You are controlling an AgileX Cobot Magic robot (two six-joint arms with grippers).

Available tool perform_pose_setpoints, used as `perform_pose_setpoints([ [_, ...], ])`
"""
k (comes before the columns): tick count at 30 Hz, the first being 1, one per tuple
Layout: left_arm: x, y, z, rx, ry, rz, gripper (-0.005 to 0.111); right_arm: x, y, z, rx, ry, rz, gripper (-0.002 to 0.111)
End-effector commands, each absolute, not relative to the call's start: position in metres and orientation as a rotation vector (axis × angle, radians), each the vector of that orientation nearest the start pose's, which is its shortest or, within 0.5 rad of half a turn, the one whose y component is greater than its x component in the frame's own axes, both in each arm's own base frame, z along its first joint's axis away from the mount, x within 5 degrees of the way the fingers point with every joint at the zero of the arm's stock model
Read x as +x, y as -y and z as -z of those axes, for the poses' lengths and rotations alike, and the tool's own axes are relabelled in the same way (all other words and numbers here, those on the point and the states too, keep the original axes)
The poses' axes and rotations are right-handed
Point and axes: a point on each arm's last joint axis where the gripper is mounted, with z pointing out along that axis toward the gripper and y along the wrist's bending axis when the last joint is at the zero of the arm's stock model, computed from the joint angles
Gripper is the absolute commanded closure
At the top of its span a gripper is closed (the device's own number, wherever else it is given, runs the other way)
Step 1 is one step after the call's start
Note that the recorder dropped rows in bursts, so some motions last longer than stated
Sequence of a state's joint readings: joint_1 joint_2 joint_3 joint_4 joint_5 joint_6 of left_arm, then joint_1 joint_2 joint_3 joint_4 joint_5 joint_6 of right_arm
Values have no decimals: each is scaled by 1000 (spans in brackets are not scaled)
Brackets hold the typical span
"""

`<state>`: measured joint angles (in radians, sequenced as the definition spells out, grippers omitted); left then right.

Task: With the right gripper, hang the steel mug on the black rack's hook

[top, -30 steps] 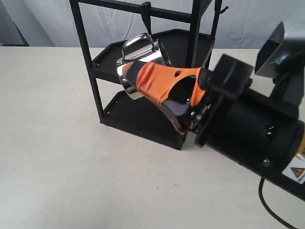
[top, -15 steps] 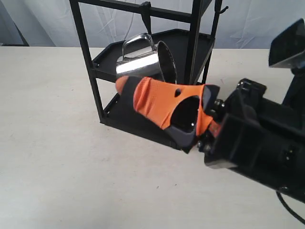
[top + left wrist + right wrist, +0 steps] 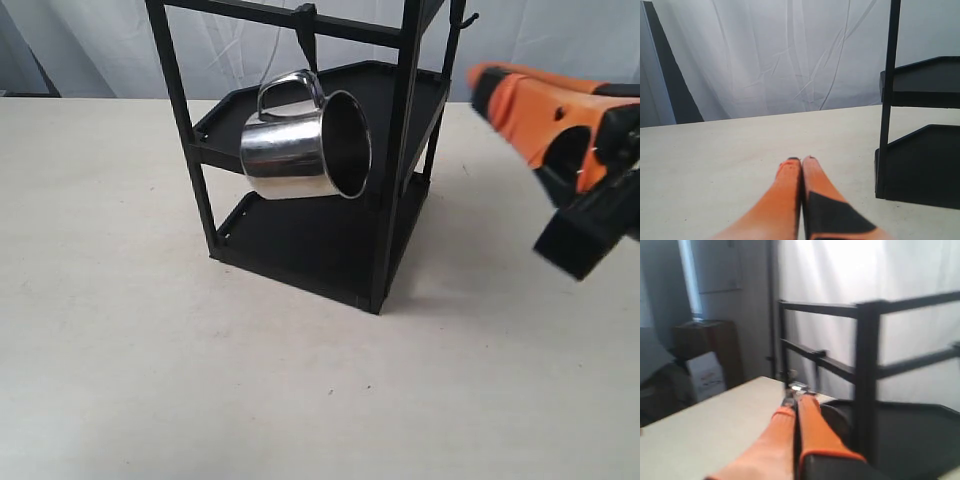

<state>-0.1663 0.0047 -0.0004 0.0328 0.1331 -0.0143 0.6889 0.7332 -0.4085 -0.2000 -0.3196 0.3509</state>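
Observation:
The steel mug (image 3: 305,145) hangs by its looped handle from the hook (image 3: 306,30) on the top bar of the black rack (image 3: 190,130). It is tilted, mouth facing right. My right gripper (image 3: 480,80) is out to the right of the rack, apart from the mug, its orange fingers (image 3: 807,425) pressed together and holding nothing. In the right wrist view the gripper (image 3: 797,399) points at the rack's posts (image 3: 867,385); the picture is blurred. My left gripper (image 3: 801,160) is shut and empty over the table, left of the rack (image 3: 888,100).
A thin curled wire hook (image 3: 462,18) sits at the rack's top right corner. White curtain hangs behind the table (image 3: 120,330). Boxes (image 3: 705,372) stand off the table's far side in the right wrist view.
My right gripper let go of the mug and drew back to the right. The mug stayed hanging on the hook, now fully in view.

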Motion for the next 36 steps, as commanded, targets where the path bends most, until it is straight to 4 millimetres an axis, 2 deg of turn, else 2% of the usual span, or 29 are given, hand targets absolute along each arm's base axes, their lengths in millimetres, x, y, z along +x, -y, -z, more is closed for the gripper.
perform_pose_setpoints([
  [1, 56, 9, -202, 146, -1606, 119, 105, 107, -62, -306, -290, -1612, -536, 109],
  [6, 56, 9, -202, 146, -1606, 119, 105, 72, -24, -304, -142, -1645, -373, 109],
  [10, 56, 9, -202, 146, -1606, 119, 105, 53, -5, -279, -35, -1633, -182, 109],
  [14, 56, 9, -202, 146, -1606, 119, 105, 46, 3, -245, 89, -1630, -81, 109],
  [17, 56, 9, -202, 146, -1606, 119, 105, 50, 6, -217, 164, -1699, -34, 109],
  [22, 56, 9, -202, 146, -1606, 119, 105, 51, 8, -191, 207, -1809, -8, 109],
  [36, 56, 9, -202, 146, -1606, 119, 105, 50, 8, -187, 238, -1851, -33, 109],
])
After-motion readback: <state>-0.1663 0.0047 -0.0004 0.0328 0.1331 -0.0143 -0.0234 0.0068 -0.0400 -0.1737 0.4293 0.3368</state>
